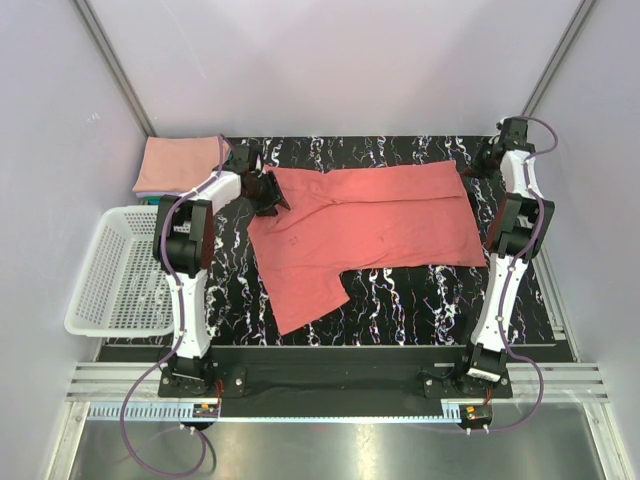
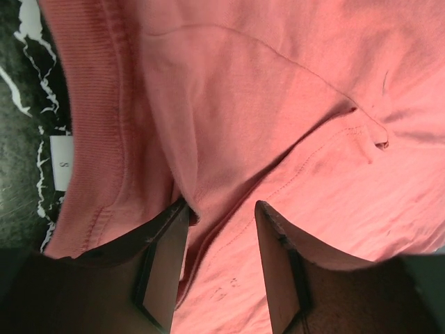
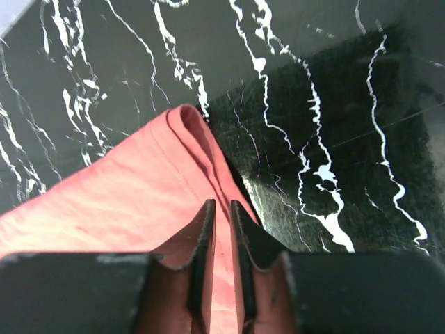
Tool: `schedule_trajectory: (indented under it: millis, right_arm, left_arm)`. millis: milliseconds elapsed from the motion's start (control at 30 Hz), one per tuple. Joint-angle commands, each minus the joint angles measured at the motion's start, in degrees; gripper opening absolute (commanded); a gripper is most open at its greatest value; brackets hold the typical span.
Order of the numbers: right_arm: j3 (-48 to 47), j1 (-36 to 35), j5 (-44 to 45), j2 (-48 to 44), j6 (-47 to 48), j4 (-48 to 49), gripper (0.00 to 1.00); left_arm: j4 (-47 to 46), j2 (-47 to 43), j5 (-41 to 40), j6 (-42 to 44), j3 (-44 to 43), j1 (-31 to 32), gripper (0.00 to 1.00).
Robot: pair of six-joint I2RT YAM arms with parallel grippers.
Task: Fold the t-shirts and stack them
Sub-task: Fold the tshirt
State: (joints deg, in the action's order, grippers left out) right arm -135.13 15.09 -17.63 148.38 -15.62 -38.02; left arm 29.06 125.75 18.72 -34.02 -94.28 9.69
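A coral-red t-shirt [image 1: 370, 220] lies spread on the black marbled table [image 1: 400, 300], with one sleeve pointing toward the near edge. My left gripper [image 1: 266, 190] is open over the shirt's collar end. In the left wrist view its fingers [image 2: 165, 264] straddle a seam of the t-shirt [image 2: 278, 104] beside the ribbed collar [image 2: 94, 104]. My right gripper [image 1: 470, 166] is at the shirt's far right corner. In the right wrist view its jaws [image 3: 221, 209] are almost together, with the hem of the t-shirt [image 3: 139, 202] between them. A folded salmon-pink t-shirt [image 1: 180, 164] lies at the back left.
A white mesh basket [image 1: 115, 275] stands on the table's left end, below the pink stack. Grey walls close in the back and both sides. Bare marbled table [image 3: 313, 104] shows beside the shirt's corner.
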Motion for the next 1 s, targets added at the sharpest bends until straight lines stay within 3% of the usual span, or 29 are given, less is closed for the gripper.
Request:
schedule_trajectory:
  millis: [0,100,333,467,633,800,967]
  right_arm:
    - [-3.12,0.73,0.93,-0.36,-1.87,0.76,0.22]
    - [-1.37,0.64,2.77,-3.43,-2.66,-0.12,0.28]
    - [8.37,-0.58,2.26,-11.6,-7.32,-0.39,0.24]
    - [16.46,-1.56,-0.92,-12.85,-10.31,4.08,0.22]
    - [19.2,-1.65,0.66,-11.89,-11.19,7.34,0.21]
    - [17.1,-1.64,2.85,-7.93,-11.37,5.77,0.2]
    - [17.61,-1.38,9.28,-7.66,-11.89,3.04,0.16]
  left_arm:
    - [5.39,0.73,-2.73,2.38,-1.6,-0.47,0.51]
    - [5.31,-2.08,-1.32,2.12,-3.97,-0.38,0.53]
    - [3.29,-4.99,-1.41,3.34,-4.42,-0.38,0.56]
    - [4.34,-4.2,-4.12,5.63,-3.98,-0.47,0.56]
    - [0.04,-4.29,-5.71,6.86,-3.18,-1.78,0.56]
    - [-4.7,-0.43,-10.89,3.79,-9.07,-3.28,0.55]
    - [-6.12,6.85,-12.48,1.06,-20.65,-3.01,0.48]
